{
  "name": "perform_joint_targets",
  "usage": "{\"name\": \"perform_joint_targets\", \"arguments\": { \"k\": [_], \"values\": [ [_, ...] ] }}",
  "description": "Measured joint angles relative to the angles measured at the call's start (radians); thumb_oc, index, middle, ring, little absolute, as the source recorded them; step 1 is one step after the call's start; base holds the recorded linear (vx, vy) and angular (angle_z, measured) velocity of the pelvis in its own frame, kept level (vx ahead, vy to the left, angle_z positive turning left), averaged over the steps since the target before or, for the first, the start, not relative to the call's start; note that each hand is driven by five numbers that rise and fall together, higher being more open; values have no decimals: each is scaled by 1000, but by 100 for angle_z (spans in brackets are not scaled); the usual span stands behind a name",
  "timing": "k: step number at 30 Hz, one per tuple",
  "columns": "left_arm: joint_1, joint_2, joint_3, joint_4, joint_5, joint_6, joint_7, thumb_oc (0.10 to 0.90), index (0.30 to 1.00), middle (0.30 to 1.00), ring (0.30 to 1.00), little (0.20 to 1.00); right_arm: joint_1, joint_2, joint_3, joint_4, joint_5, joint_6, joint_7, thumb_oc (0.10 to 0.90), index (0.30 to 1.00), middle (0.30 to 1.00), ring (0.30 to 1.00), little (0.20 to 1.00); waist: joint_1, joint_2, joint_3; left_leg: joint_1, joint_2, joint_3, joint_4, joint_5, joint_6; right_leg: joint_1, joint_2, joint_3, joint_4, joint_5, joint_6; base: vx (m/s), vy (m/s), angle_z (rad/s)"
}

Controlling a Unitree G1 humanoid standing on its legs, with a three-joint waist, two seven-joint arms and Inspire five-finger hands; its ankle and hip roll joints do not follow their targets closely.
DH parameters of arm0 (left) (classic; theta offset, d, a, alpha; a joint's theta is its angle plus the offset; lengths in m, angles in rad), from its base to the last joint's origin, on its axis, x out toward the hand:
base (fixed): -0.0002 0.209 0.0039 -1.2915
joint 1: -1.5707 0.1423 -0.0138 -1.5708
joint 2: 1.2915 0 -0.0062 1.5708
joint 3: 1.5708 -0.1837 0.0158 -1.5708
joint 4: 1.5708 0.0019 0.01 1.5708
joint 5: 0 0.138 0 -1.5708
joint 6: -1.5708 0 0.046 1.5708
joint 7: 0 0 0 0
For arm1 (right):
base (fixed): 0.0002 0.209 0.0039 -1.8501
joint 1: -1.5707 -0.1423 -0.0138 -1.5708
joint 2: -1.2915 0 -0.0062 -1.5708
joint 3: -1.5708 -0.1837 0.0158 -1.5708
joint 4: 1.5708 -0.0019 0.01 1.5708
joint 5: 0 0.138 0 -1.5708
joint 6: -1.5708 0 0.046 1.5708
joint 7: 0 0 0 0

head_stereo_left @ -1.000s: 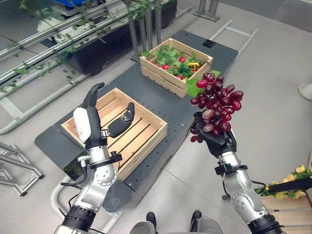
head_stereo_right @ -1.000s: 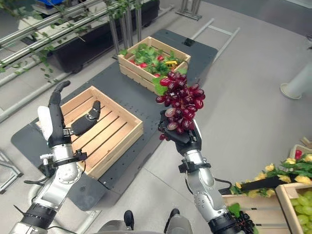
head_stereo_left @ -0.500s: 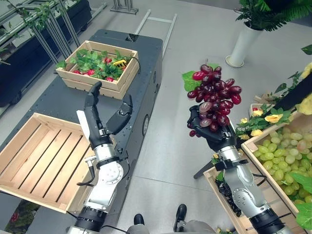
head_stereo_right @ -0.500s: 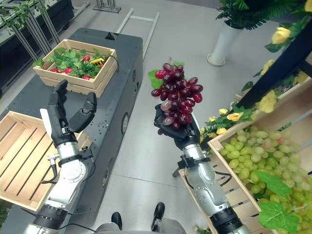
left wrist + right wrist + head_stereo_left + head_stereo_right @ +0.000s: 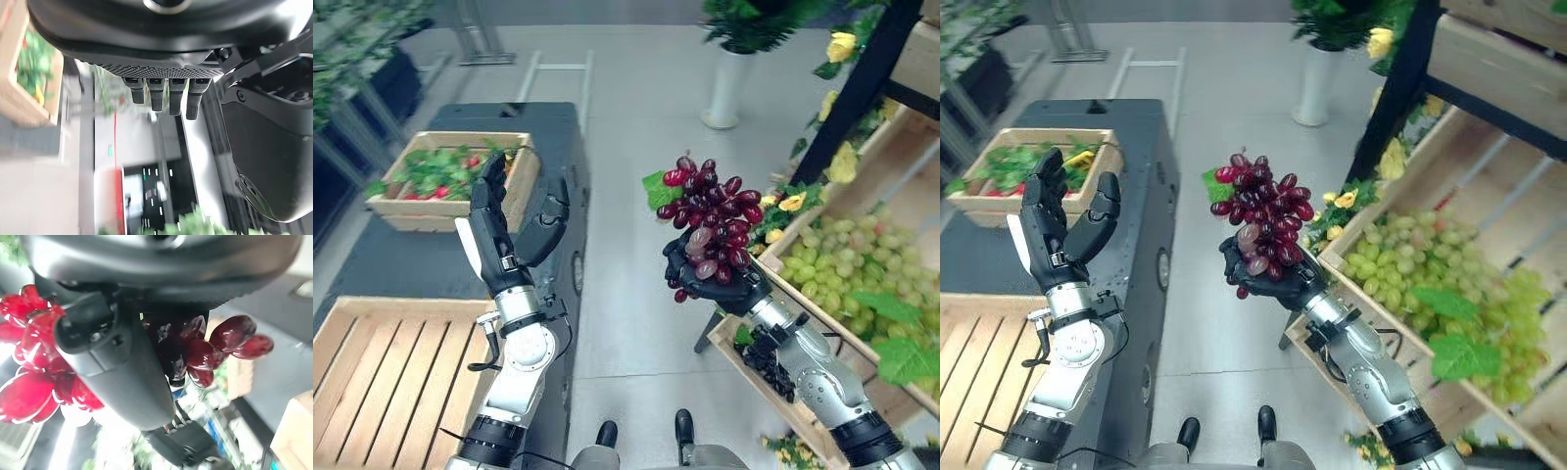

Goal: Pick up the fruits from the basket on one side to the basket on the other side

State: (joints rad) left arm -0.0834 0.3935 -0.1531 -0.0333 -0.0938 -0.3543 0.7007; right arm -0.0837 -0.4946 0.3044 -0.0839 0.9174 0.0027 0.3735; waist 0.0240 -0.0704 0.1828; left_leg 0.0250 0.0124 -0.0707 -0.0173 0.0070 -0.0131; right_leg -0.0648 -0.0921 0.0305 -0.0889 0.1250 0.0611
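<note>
An empty slatted crate lies nearest, on the dark platform over a grey floor. Above that platform the left hand stands upright, fingers straight, holding nothing. Right of the platform, the right hand curls round a bunch of red grapes, held in the air beside a crate of green grapes. At the platform's far end sits a crate of greens.

Produce display, fruit crates, potted plants
</note>
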Motion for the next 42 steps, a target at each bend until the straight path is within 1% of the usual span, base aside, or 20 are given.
{"name": "perform_joint_targets", "arguments": {
  "k": [3, 4, 6, 9, 12, 13, 14, 15, 16, 17, 19, 21, 22, 23, 25, 27, 29, 32, 36, 42],
  "values": [
    [0, 10, -1, -4, 1, -1, -37, 800, 900, 900, 900, 900, 52, 13, 8, 2, 6, 4, 1, 400, 300, 300, 300, 300, -30, -1, -2, 31, -40, 28, -53, 28, 42, -6, -51, -18, 5, -1, 8, -70, 380, -26],
    [1, 13, -1, -2, 0, -2, -47, 800, 900, 900, 900, 900, 60, 32, 16, 11, 5, 6, 3, 400, 300, 300, 300, 300, -37, -4, -4, 31, -61, 33, -57, 35, 45, -13, -64, -15, 11, 39, 58, -79, 300, -20],
    [5, 17, -1, 1, -1, -1, -63, 800, 900, 900, 900, 900, 50, 48, 41, 48, 1, 6, 6, 400, 300, 300, 300, 300, -33, -1, -3, 35, -65, 58, -63, 36, 52, -18, -76, -18, 6, 52, 76, -59, 191, -25],
    [6, 23, 3, 1, -1, -2, -107, 800, 900, 900, 900, 900, 46, 65, 65, 103, -4, 8, 27, 400, 300, 300, 300, 300, -11, -2, -3, 47, -72, 101, -70, 30, 62, -27, -78, -39, 4, 63, 86, -89, 59, -35],
    [7, 33, 7, 1, -34, -3, -136, 800, 900, 900, 900, 900, 22, 71, 69, 159, -2, 8, 43, 400, 300, 300, 300, 300, 12, -8, -1, 48, -80, 156, -57, 14, 71, -44, -53, -96, 5, 101, 66, -172, -9, -52],
    [7, 38, 18, 1, -40, -3, -143, 800, 900, 900, 900, 900, -9, 72, 82, 188, -2, 8, 43, 400, 300, 300, 300, 300, 24, -9, -1, 35, -65, 179, -49, 7, 75, -71, -39, -99, 5, 141, 77, -118, -25, -85],
    [7, 44, 23, 2, -41, -3, -152, 800, 900, 900, 900, 900, -32, 74, 89, 218, 0, 8, 44, 400, 300, 300, 300, 300, 17, -6, 4, 27, -48, 200, -55, 10, 89, -85, -39, -104, 6, 155, 108, -85, -41, -51],
    [7, 38, 7, 3, -40, -3, -165, 800, 900, 900, 900, 900, -29, 72, 90, 249, 1, 9, 45, 400, 300, 300, 300, 300, 3, 16, 6, 41, -13, 212, -71, 32, 76, -93, -29, -161, 91, 112, 57, -80, -119, -15],
    [8, 38, -2, 1, -39, -4, -171, 800, 900, 900, 900, 900, -30, 67, 93, 266, 0, 14, 46, 400, 300, 300, 300, 300, 10, 28, 7, 38, 13, 223, -71, 38, 66, -102, -26, -190, 164, 74, 27, -67, -164, -12],
    [9, 42, -5, 0, -40, -5, -173, 800, 900, 900, 900, 900, -29, 63, 97, 276, -5, 22, 47, 400, 300, 300, 300, 300, 27, 34, 10, 35, 43, 242, -70, 44, 53, -107, -34, -210, 239, 28, 23, -53, -175, -30],
    [9, 46, 2, 1, -52, -5, -161, 800, 900, 900, 900, 900, -24, 56, 110, 278, -9, 26, 59, 400, 300, 300, 300, 300, 57, 29, 11, 27, 66, 254, -70, 49, 38, -80, -84, -232, 247, -3, 35, -13, -286, -35],
    [10, 48, 5, 20, -62, -8, -142, 800, 900, 900, 900, 900, -25, 63, 135, 294, -8, 26, 81, 400, 300, 300, 300, 300, 72, 14, 7, 28, 59, 261, -70, 48, 21, -7, -148, -235, 132, 9, 52, -35, -334, -25],
    [9, 59, 5, 30, -62, -11, -140, 800, 900, 900, 900, 900, -24, 77, 153, 305, -8, 27, 89, 400, 300, 300, 300, 300, 72, -9, 8, 30, 50, 262, -71, 52, 5, 31, -188, -224, 70, 42, 88, -50, -265, -10],
    [9, 65, 4, 32, -62, -14, -138, 800, 900, 900, 900, 900, -25, 88, 162, 317, -8, 27, 92, 400, 300, 300, 300, 300, 67, -24, 7, 29, 46, 260, -71, 55, -6, 50, -195, -216, 49, 59, 111, -130, -389, -11],
    [9, 59, 0, 35, -61, -39, -110, 800, 900, 900, 900, 900, -36, 110, 174, 367, -9, 28, 96, 400, 300, 300, 300, 300, 74, -39, 9, 12, 76, 256, -69, 64, -54, 59, -150, -214, 0, 13, 148, -192, -326, -23],
    [2, 57, -5, 35, -62, -53, -87, 800, 900, 900, 900, 900, -41, 102, 172, 377, -9, 28, 96, 400, 300, 300, 300, 300, 57, -40, 12, -25, 109, 239, -55, 71, -82, 34, -118, -222, 0, -22, 139, -182, -154, -13],
    [-2, 48, -44, 36, -62, -59, -57, 800, 900, 900, 900, 900, -42, 55, 169, 378, -9, 28, 96, 400, 300, 300, 300, 300, 21, -15, 35, -53, 154, 181, -52, 80, -96, 14, -61, -229, 2, -16, 109, -189, -140, -3],
    [-42, 29, -96, 37, -63, -70, -46, 800, 900, 900, 900, 900, -42, 12, 132, 405, -10, 28, 96, 400, 300, 300, 300, 300, 0, -2, 58, -103, 183, 126, -42, 87, -113, -23, -24, -243, 1, -11, 87, -127, -141, 5],
    [-101, 18, -118, 37, -60, -80, -31, 800, 900, 900, 900, 900, -66, -8, 112, 445, -10, 24, 95, 400, 300, 300, 300, 300, -4, 13, 111, -176, 193, 81, -3, 91, -119, -67, -9, -266, 7, -4, 68, -84, -59, 13],
    [-200, 20, -118, 51, -60, -95, 38, 800, 900, 900, 900, 900, -157, 9, 109, 491, -8, -11, 76, 400, 300, 300, 300, 300, 4, 34, 260, -280, 182, 73, 134, 60, -126, -162, -35, -267, 153, -44, 61, -76, 26, 7]
  ]
}}
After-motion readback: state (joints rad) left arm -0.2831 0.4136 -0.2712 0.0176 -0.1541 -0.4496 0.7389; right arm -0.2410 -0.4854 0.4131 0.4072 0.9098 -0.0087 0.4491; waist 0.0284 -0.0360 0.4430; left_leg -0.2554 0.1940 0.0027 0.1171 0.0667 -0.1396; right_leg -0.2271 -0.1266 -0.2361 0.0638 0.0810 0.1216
